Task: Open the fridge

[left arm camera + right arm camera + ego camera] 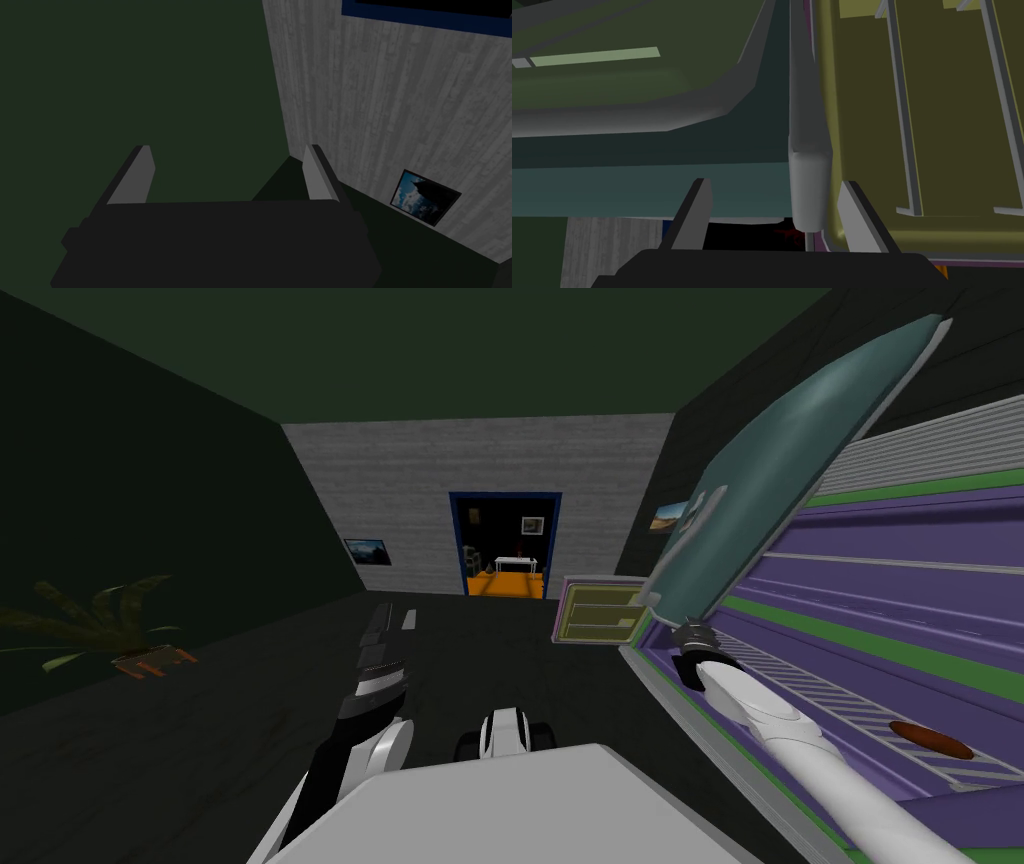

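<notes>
Right gripper (776,184) up close: fingers apart, straddling a grey handle (809,185), clamped on nothing (bar nearer one finger; contact unclear). Handle set on the edge of a teal-grey door (780,458), swung well out from the fridge (880,588) on the robot's right side. Fridge open: purple lining, green trim, pale shelves. Wire shelf (850,708) low inside, brown oval item (930,740) lying on it. Second, smaller door (600,613) just beyond the handle, also ajar, olive lining with grey rails. White right forearm reaching to the teal door's near edge. Left gripper (395,618) forward of the chest, well apart from the fridge, fingers spread and empty. Potted plant (100,623) by the dark green wall at far left. Blue-framed doorway (505,545) in the grey far wall, orange floor past it.
</notes>
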### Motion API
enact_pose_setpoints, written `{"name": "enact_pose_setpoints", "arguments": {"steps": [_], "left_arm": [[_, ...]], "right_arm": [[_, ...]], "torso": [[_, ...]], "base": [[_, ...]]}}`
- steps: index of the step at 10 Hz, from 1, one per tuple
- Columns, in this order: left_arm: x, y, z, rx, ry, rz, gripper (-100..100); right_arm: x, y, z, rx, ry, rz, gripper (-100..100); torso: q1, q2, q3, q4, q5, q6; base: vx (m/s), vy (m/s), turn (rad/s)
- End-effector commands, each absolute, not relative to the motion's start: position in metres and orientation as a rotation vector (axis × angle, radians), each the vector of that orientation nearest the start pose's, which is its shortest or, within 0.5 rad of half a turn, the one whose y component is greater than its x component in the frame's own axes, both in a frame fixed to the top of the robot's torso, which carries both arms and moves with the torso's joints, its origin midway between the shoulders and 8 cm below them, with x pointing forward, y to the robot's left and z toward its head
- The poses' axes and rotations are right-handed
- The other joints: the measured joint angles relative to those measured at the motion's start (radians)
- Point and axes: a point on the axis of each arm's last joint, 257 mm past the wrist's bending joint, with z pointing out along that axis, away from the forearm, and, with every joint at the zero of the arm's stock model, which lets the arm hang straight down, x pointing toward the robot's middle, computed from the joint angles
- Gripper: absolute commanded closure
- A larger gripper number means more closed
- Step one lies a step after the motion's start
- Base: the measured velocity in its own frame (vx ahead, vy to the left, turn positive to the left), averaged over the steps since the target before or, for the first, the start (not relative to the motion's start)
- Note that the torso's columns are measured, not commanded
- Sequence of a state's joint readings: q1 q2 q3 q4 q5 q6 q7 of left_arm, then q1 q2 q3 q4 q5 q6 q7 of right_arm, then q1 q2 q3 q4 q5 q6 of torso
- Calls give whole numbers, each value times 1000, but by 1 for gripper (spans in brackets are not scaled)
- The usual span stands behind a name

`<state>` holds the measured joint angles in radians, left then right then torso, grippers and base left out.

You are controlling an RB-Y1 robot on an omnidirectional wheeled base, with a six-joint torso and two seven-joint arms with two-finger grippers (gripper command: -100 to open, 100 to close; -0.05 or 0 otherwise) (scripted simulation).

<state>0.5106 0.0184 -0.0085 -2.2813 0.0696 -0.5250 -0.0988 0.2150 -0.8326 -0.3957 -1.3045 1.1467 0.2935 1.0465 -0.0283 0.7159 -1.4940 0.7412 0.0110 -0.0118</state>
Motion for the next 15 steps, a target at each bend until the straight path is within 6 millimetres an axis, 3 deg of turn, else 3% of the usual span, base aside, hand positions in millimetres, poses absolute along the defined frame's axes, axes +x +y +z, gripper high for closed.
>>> {"name": "enact_pose_setpoints", "arguments": {"steps": [1, 3, 9, 10, 11, 14, 15], "left_arm": [[338, 284, 27, -640, 597, -1263, 0], [338, 284, 26, -640, 597, -1263, 0], [338, 284, 26, -640, 597, -1262, 0], [338, 284, 26, -640, 597, -1263, 0], [338, 284, 27, -640, 597, -1263, 0], [338, 284, 26, -640, 597, -1262, 0], [338, 284, 26, -640, 597, -1262, 0]], "right_arm": [[326, -813, -106, -493, 1768, -1881, 100], [316, -820, -112, -475, 1794, -1899, 100], [316, -820, -112, -475, 1794, -1899, 100], [291, -839, -126, -430, 1856, -1938, 100], [280, -846, -136, -421, 1891, -1948, 100], [273, -850, -132, -388, 1891, -1981, 100], [257, -868, -117, -330, 1903, -2040, 100]], "torso": [[-7, 3, 1, 0, -1, -2], [-13, -5, -2, -3, -5, -1], [-22, 1, -1, -1, -3, 8], [-23, 1, 0, -2, -4, 9], [-29, 3, 2, -2, -8, 6], [-27, 2, 2, -4, -12, 19], [-28, 7, 5, -3, -11, 25]], "base": [[-138, -30, 366], [-62, -19, 355], [11, 10, 10], [-106, -17, 356], [-140, -39, 424], [-24, 1, 200], [-56, -32, 419]]}}
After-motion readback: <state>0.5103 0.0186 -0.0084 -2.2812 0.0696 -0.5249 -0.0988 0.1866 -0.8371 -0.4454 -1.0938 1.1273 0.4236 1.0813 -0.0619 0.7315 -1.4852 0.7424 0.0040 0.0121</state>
